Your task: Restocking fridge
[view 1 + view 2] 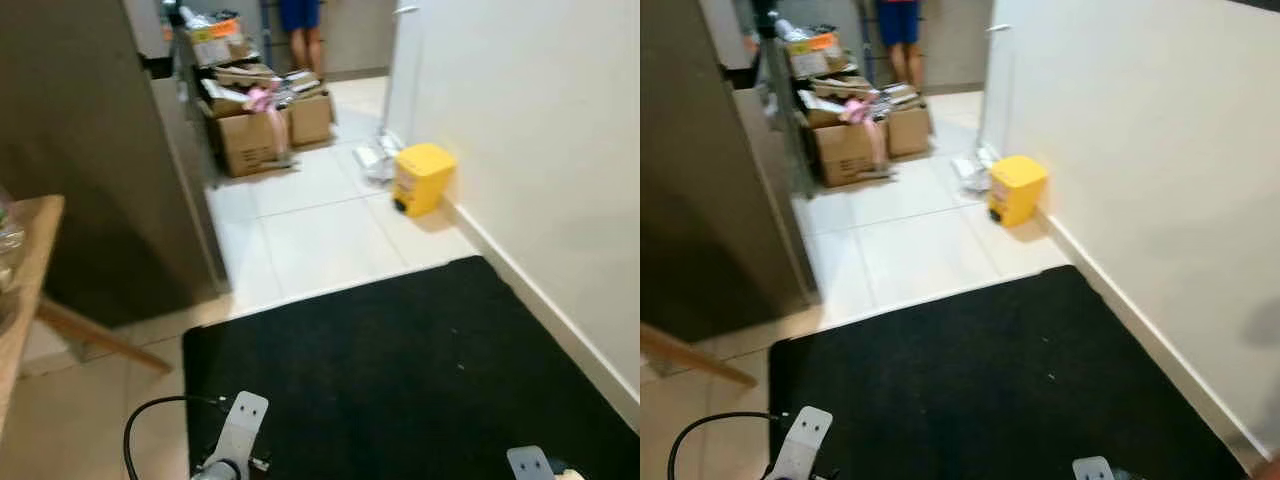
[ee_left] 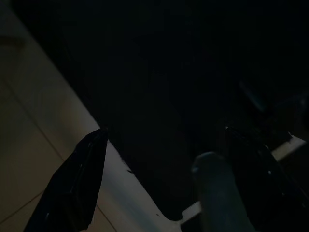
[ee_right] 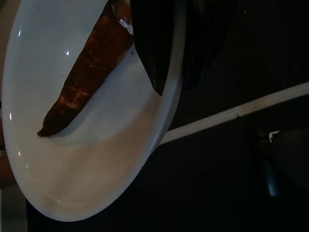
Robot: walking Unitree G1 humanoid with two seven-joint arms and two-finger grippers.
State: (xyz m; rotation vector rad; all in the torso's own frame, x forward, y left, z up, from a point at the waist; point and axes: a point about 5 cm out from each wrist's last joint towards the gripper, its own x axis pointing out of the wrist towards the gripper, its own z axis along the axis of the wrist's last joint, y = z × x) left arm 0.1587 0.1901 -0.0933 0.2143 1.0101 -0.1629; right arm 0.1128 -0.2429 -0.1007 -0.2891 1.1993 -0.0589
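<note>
We judge the step in hand to be transit: a loaded plate is being carried toward the fridge, and the next move calls for turning to the tall dark grey appliance (image 1: pixel 90 150) on our left, which we take to be the fridge, and keeping the plate level while we close on it. Largest first: a plain off-white wall (image 1: pixel 540 130) with a pale skirting runs down our right; the floor (image 1: pixel 310 230) is glossy light tile; a matte black mat (image 1: pixel 400 370), flat and rectangular, lies directly under us. Farther off stand open brown cardboard boxes (image 1: pixel 250 135) stuffed with papers, a person's legs (image 1: pixel 302 35) behind them, and a small boxy yellow plastic bin (image 1: pixel 422 177) just beside the wall. A pale wooden tabletop edge (image 1: pixel 30 270) with a slanted leg sits at far left. The right hand (image 3: pixel 161 53) is clenched on the rim of a smooth, glossy white plate (image 3: pixel 96 145), one black finger over the rim; on the plate lies a long, tapered, reddish-brown piece of food (image 3: pixel 82 82), rough-surfaced, which we cannot identify. The left hand (image 2: pixel 164 183) hangs idle over the mat edge, its fingers spread apart and grasping nothing; that view is very dark.
</note>
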